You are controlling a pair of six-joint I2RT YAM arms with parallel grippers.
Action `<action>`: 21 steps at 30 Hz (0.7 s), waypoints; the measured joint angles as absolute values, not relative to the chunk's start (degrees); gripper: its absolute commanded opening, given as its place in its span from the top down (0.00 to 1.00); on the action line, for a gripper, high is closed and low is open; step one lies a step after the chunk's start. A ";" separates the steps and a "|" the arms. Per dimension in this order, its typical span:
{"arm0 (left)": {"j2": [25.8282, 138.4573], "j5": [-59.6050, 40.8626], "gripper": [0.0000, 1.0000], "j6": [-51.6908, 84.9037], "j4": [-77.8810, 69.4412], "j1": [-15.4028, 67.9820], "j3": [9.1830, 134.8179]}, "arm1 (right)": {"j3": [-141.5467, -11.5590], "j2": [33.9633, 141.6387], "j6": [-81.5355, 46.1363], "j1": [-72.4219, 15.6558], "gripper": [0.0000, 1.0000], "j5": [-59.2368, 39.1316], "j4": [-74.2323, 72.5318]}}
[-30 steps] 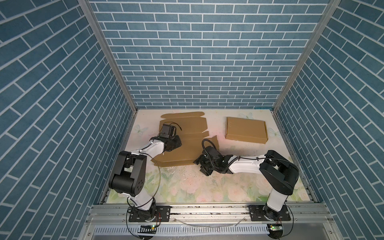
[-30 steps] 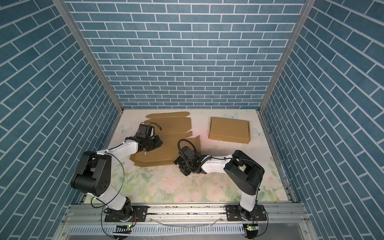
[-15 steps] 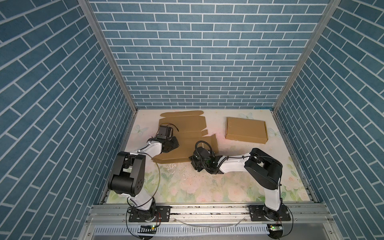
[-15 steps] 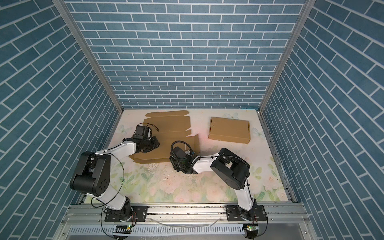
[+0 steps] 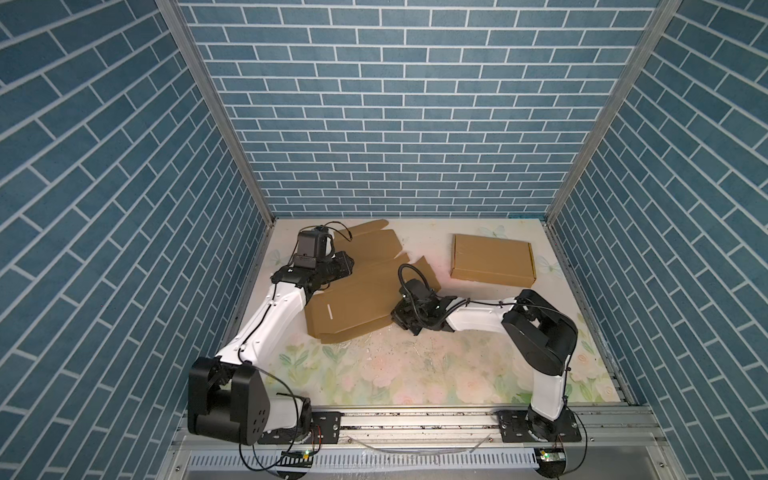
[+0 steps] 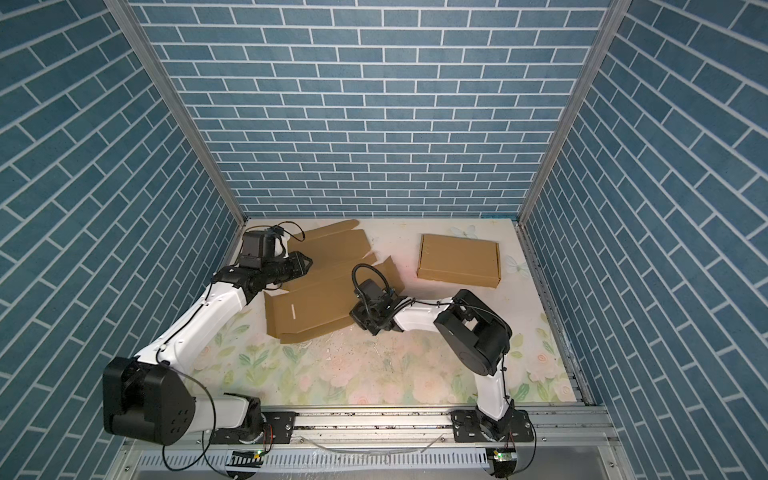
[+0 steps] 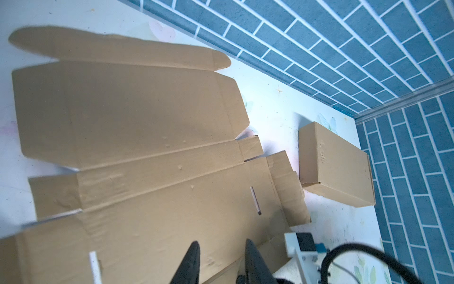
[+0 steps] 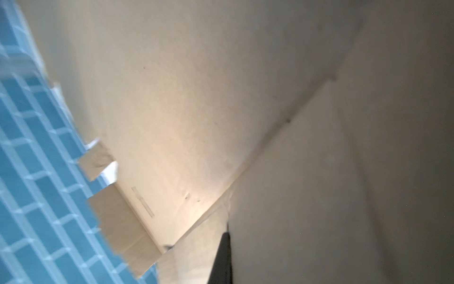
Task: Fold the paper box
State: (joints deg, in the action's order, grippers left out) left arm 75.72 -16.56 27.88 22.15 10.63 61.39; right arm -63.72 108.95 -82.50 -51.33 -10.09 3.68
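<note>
Left gripper (image 7: 221, 243): jaws parted, high over flat cardboard blank (image 7: 137, 118). Blank spreads ahead of fingers (image 7: 191, 260). Folded box (image 7: 336, 167) farther ahead, off to one side, just beside blank's flap. White-black arm part (image 7: 302, 243) close alongside gripper.

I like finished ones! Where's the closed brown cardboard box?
In both top views the closed brown cardboard box lies back right on the flowery table, right of the flat cardboard sheet.

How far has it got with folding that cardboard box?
Done: one folded box sits at the back right. In hand: the cardboard blank lies mostly flat; the right end effector is shut on its near edge, the left end effector is open over it. Left: nearly all folds, walls and lid.
</note>
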 measured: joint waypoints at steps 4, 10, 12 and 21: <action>73.17 -18.02 0.67 26.02 26.30 10.63 60.93 | -73.67 108.12 -60.10 -44.49 1.00 -14.63 26.24; 69.60 -20.10 0.67 26.06 28.93 11.79 57.01 | -94.56 111.42 -29.34 -40.69 1.00 -8.40 55.96; 69.01 -20.64 0.67 26.37 28.93 12.95 55.66 | -99.09 113.82 -22.52 -40.75 1.00 -5.43 62.11; 69.34 -22.15 0.69 29.08 24.56 16.49 47.79 | -119.50 130.54 -10.83 -40.10 0.74 -2.26 73.47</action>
State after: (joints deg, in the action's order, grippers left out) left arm 69.34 -22.15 29.08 24.56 16.49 47.79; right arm -119.50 130.54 -10.83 -40.10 -2.26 73.47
